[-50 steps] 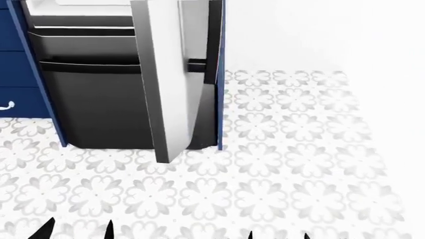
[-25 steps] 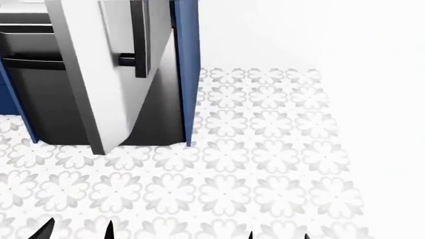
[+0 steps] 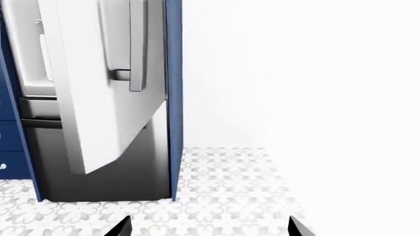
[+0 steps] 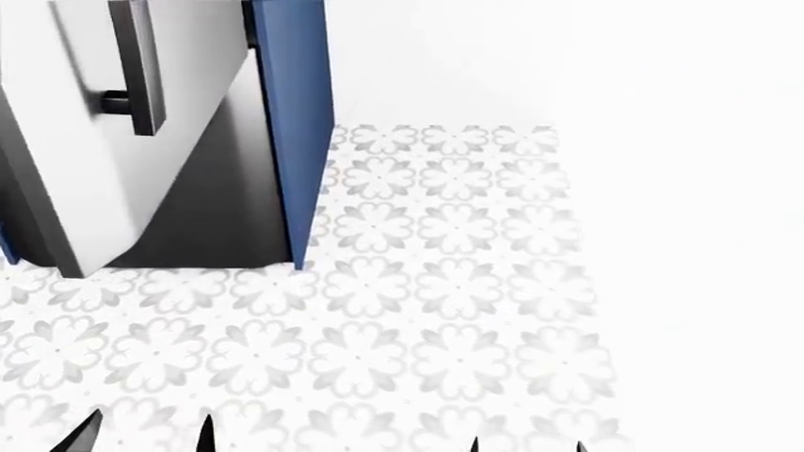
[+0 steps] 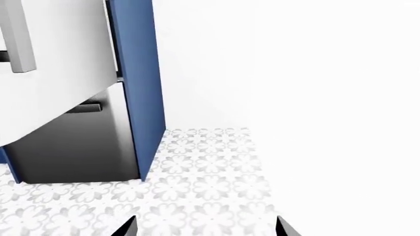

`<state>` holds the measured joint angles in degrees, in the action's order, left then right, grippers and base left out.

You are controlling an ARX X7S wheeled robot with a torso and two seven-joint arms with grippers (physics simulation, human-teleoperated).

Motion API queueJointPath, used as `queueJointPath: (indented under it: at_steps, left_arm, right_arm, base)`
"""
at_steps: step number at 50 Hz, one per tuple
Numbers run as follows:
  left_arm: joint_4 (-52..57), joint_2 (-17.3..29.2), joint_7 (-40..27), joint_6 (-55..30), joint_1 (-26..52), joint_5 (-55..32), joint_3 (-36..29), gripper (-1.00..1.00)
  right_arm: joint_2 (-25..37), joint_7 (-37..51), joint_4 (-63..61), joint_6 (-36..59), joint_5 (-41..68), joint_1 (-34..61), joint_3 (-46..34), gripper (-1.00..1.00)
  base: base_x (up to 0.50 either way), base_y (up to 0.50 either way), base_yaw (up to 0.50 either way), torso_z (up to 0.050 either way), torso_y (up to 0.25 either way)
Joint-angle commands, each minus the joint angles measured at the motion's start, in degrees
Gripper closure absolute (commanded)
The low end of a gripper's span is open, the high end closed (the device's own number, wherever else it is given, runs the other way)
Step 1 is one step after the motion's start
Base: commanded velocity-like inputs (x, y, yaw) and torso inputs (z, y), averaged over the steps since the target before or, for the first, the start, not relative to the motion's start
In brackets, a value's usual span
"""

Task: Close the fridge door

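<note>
The fridge door (image 4: 75,160), a silver-grey panel with a dark vertical bar handle (image 4: 138,66), stands ajar at the head view's upper left, swung out in front of the black lower drawer front (image 4: 226,198). It also shows in the left wrist view, fridge door (image 3: 98,98) with handle (image 3: 136,44), and in the right wrist view, fridge door (image 5: 59,64). My left gripper (image 4: 145,435) and right gripper (image 4: 528,444) hang low near the floor, well short of the door. Both are open, with only black fingertips (image 3: 121,227) (image 5: 125,227) showing and nothing between them.
A blue cabinet side panel (image 4: 296,122) flanks the fridge on its right. A white wall (image 4: 566,56) runs behind and to the right. The floor is patterned flower tile (image 4: 415,311). Blue cabinet fronts (image 3: 7,128) stand left of the fridge.
The head view has swung to the right: the fridge and its door slid toward the left edge, and more wall and floor show. The fingertips hold the same place in view.
</note>
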<state>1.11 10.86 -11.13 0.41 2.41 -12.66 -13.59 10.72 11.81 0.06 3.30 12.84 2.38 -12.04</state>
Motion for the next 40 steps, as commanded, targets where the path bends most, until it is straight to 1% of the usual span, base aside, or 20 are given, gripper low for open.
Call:
queueJointPath:
  at_steps: [1, 11, 17, 40]
  left_arm:
    - [0.0, 0.3, -0.3, 0.3, 0.1, 0.0, -0.4, -1.0]
    - [0.1, 0.6, -0.5, 0.4, 0.1, -0.2, -0.8, -1.0]
    - [0.4, 0.9, -0.2, 0.8, 0.1, -0.1, -1.2, -1.0]
    - [0.5, 1.7, 0.4, 0.3, 0.3, -1.1, -2.3, -1.0]
  right_arm:
    - [0.2, 0.3, 0.3, -0.4, 0.2, 0.2, -0.3, -1.0]
    - [0.5, 0.6, 0.3, -0.5, 0.1, 0.2, -0.7, -1.0]
    - [0.7, 1.1, -0.2, -0.9, -0.8, 0.2, -1.3, -1.0]
    - [1.2, 1.6, -0.1, -0.8, -0.5, 0.2, -2.1, -1.0]
  base:
    - [-0.07, -0.5, 0.0, 0.0, 0.0]
    - [-0.07, -0.5, 0.0, 0.0, 0.0]
    - [0.0, -0.03, 0.0, 0.003, 0.0]
    - [0.0, 0.0, 0.0, 0.05, 0.0]
